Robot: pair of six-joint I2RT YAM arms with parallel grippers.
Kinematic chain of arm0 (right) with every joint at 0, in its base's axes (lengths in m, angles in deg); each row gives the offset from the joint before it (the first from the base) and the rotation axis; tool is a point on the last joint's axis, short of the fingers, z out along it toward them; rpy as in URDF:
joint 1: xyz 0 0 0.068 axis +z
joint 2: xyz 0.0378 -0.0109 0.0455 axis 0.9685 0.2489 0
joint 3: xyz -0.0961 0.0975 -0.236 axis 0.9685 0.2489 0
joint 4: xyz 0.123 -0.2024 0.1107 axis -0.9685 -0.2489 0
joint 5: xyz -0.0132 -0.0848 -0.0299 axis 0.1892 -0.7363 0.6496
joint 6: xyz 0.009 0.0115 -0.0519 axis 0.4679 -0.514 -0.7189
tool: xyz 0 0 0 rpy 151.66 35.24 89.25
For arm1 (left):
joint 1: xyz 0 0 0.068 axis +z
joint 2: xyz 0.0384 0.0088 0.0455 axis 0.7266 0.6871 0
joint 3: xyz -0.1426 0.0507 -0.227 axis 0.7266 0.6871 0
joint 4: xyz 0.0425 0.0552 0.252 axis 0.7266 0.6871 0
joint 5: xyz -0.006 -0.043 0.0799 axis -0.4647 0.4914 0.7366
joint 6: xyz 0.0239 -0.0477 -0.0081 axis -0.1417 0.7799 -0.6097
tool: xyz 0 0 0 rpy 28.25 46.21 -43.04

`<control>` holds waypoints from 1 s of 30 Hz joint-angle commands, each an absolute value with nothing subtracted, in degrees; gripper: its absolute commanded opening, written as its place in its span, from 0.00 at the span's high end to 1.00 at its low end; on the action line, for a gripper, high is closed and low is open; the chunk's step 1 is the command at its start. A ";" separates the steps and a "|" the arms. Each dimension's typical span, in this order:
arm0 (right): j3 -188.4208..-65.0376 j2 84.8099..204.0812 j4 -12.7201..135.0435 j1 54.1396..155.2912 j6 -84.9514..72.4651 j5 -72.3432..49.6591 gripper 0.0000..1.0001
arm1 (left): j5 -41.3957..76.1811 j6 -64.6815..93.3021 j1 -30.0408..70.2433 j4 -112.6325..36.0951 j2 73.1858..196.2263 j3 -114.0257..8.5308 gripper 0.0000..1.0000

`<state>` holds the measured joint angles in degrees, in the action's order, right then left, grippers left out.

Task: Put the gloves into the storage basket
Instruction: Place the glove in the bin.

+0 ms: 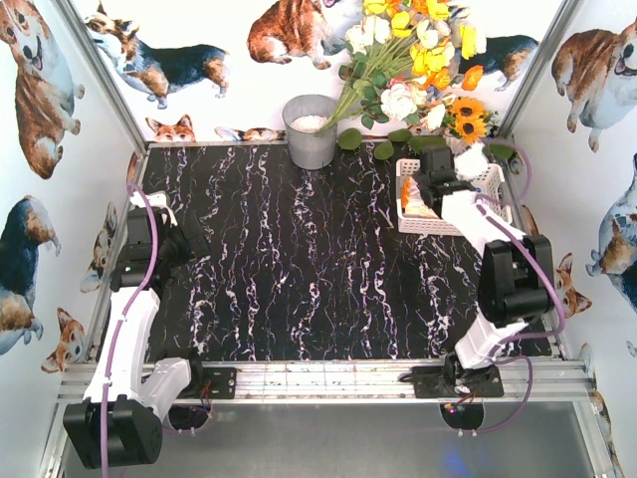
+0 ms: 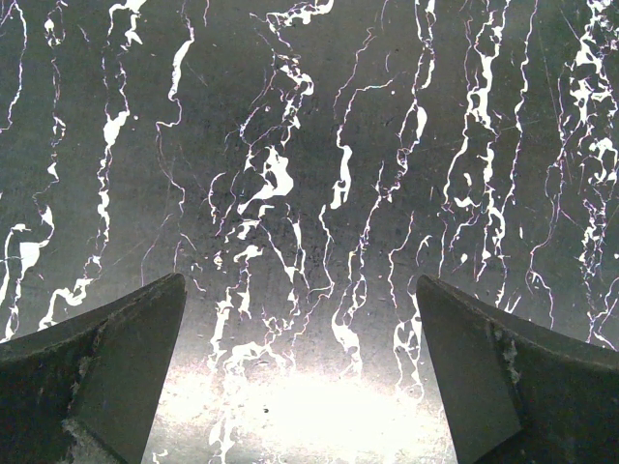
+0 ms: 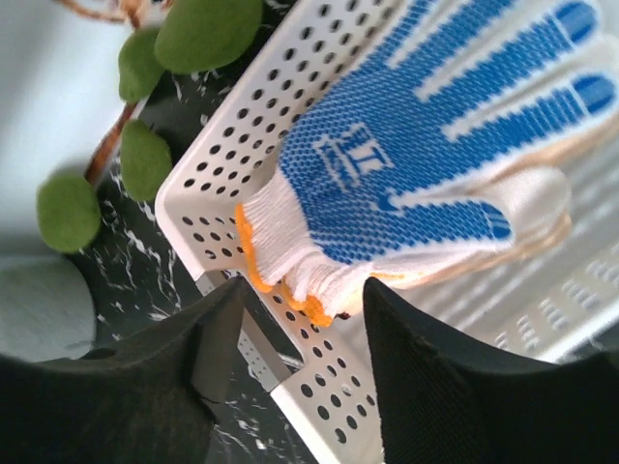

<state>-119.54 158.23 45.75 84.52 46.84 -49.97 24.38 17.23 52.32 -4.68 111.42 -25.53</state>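
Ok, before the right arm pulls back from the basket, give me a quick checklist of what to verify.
1. Blue-palmed glove lies inside the storage basket: ok.
2. Right hand free of the glove, jaws apart with the cuff loose by the gap: ok, as far as seen.
3. Left hand open and empty over the table: ok.
4. Green leaves lie beside the basket wall, not in the hand's way: ok.
5. Gloves left outside the basket: none seen from above, some spots hidden: cannot tell.
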 commanded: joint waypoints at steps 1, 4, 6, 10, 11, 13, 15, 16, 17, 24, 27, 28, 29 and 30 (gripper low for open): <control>-127.36 162.45 45.21 84.38 22.64 -45.45 0.49 | 23.90 16.68 52.93 -5.41 110.39 -24.99 0.00; -130.29 165.41 45.42 84.33 13.56 -44.15 0.52 | 23.85 16.78 52.93 -5.34 110.20 -24.88 0.00; -132.67 167.30 44.63 84.31 9.60 -44.07 0.55 | 23.79 16.79 52.93 -5.32 110.19 -24.87 0.00; -137.10 171.13 42.50 83.29 4.95 -43.20 0.62 | 23.74 16.79 52.93 -5.32 110.36 -24.88 0.00; -137.94 171.99 42.12 82.84 4.48 -42.24 0.64 | 23.80 16.75 52.93 -5.32 110.39 -24.88 0.00; -139.32 173.47 41.38 82.03 3.78 -41.52 0.68 | 23.83 16.78 52.93 -5.32 110.43 -24.88 0.00; -140.21 174.67 40.70 81.43 3.24 -40.49 0.69 | 23.87 16.79 52.93 -5.32 110.58 -24.88 0.00; -140.48 175.24 40.33 81.21 3.05 -39.67 0.69 | 23.90 16.79 52.93 -5.32 110.57 -24.88 0.00; -140.74 175.82 39.94 80.99 2.91 -38.74 0.69 | 23.90 16.77 52.93 -5.32 110.61 -24.88 0.00; -140.02 177.47 37.67 80.77 2.15 -36.22 0.72 | 23.84 16.79 52.93 -5.40 110.89 -24.83 0.00; -138.02 176.72 37.51 80.73 1.98 -36.50 0.72 | 23.85 16.69 52.95 -5.40 111.07 -24.87 0.00; -137.56 176.59 37.57 80.69 1.90 -36.55 0.73 | 23.89 16.64 52.95 -5.43 111.07 -24.87 0.00; -137.24 176.49 37.46 80.69 1.83 -36.49 0.73 | 23.85 16.70 52.93 -5.48 111.13 -24.88 0.00; -137.03 176.48 37.34 80.69 1.80 -36.43 0.73 | 23.85 16.68 52.93 -5.53 111.20 -24.88 0.00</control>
